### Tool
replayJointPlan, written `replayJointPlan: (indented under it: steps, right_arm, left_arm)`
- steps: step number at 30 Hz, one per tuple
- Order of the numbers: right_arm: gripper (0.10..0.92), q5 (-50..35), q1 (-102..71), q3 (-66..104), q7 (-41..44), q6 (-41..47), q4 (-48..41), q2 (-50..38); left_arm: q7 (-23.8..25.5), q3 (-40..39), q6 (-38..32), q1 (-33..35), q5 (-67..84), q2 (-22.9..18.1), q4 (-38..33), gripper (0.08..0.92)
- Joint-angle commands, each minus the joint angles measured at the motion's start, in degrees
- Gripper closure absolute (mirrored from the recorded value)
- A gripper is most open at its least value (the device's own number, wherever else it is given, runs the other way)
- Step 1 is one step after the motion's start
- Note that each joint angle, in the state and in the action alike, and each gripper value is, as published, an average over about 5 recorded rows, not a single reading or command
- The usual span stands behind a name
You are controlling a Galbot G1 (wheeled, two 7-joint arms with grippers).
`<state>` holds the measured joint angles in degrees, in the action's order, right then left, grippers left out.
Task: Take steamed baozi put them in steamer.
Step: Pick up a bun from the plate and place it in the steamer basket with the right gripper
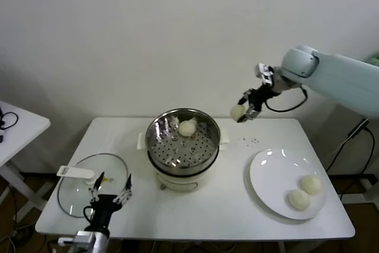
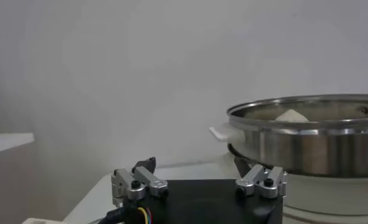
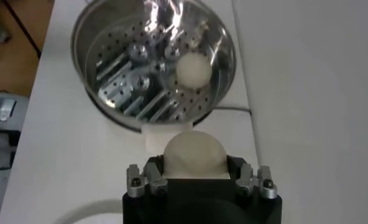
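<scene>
- The right end effector (image 1: 243,111) hangs in the air above the far side of the counter (image 1: 231,205), clenched on a steamed baozi (image 1: 237,112); in the right wrist view that bun (image 3: 193,155) sits pinched between its two fingers.
- The steamer (image 1: 182,146) lies to the robot's left of this end effector and lower, with its open basket facing up. The carried bun is beside the rim, not yet over the basket.
- My judgement: the coming move turns on that offset, a shift leftward over the perforated floor, then a descent before letting go.
- One bun (image 1: 188,127) already rests inside the steamer toward its far wall, so the near part of the floor looks the freer spot.
- Two more buns (image 1: 305,192) lie touching on the white plate (image 1: 269,176), on the robot's right; the right arm is the nearer one to them.
- The left end effector (image 1: 110,190) is parked low near the glass lid (image 1: 80,191), fingers spread and holding nothing.
</scene>
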<state>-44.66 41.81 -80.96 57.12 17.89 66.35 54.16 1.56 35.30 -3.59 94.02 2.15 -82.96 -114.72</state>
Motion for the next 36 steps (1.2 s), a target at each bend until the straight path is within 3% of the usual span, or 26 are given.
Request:
replayJointPlan:
  steps: [1, 12, 36]
  right_arm:
    - [0.355, -4.98, -1.31, 0.05, -2.33, 1.28, -5.31, 17.37]
    - [0.355, -2.74, -9.2, 2.24, -2.91, 1.46, -11.88, 26.1]
    - [0.355, 3.0, -15.64, 3.12, -2.35, 0.21, -17.5, 29.57]
  left_arm:
    - [-0.06, -0.42, 0.2, -0.29, -1.78, -0.05, -0.48, 0.177]
    - [0.04, 0.18, 0.42, -0.24, -1.62, 0.25, -0.94, 0.177]
    - [0.34, 0.73, 0.14, 0.1, -0.71, 0.54, 0.06, 0.177]
